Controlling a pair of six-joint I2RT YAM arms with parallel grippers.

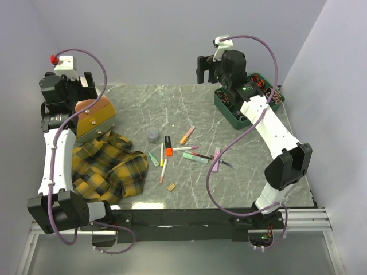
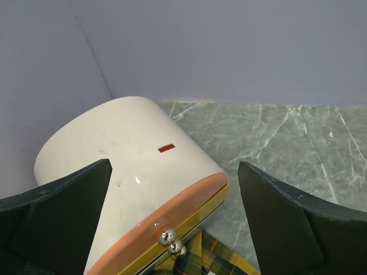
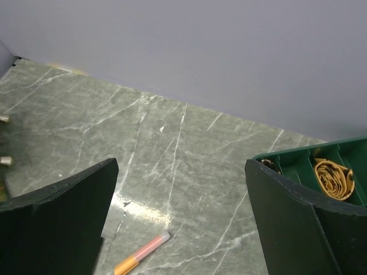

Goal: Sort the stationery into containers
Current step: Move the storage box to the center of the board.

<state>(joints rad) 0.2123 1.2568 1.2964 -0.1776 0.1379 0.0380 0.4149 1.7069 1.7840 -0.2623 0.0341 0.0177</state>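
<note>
The stationery lies scattered mid-table: a clear round pot (image 1: 152, 135), an orange highlighter (image 1: 168, 142), a pink-and-orange marker (image 1: 187, 135) (image 3: 140, 252), thin pens (image 1: 163, 156), pastel markers (image 1: 198, 158) and a small tan block (image 1: 171, 187). The cream drum-shaped chest (image 1: 94, 117) (image 2: 132, 166) sits at the far left, its orange drawer (image 2: 172, 215) and yellow drawer shut, knobs (image 2: 167, 236) showing. My left gripper (image 1: 85, 87) (image 2: 175, 165) hovers open over the chest's back. My right gripper (image 1: 207, 70) (image 3: 181, 165) hangs open and empty, high above the far table.
A yellow-black plaid cloth (image 1: 109, 166) (image 2: 218, 258) lies bunched in front of the chest, touching its base. A green compartment tray (image 1: 246, 106) (image 3: 304, 163) holding rolled bands stands at the far right. Walls close in on the left, back and right.
</note>
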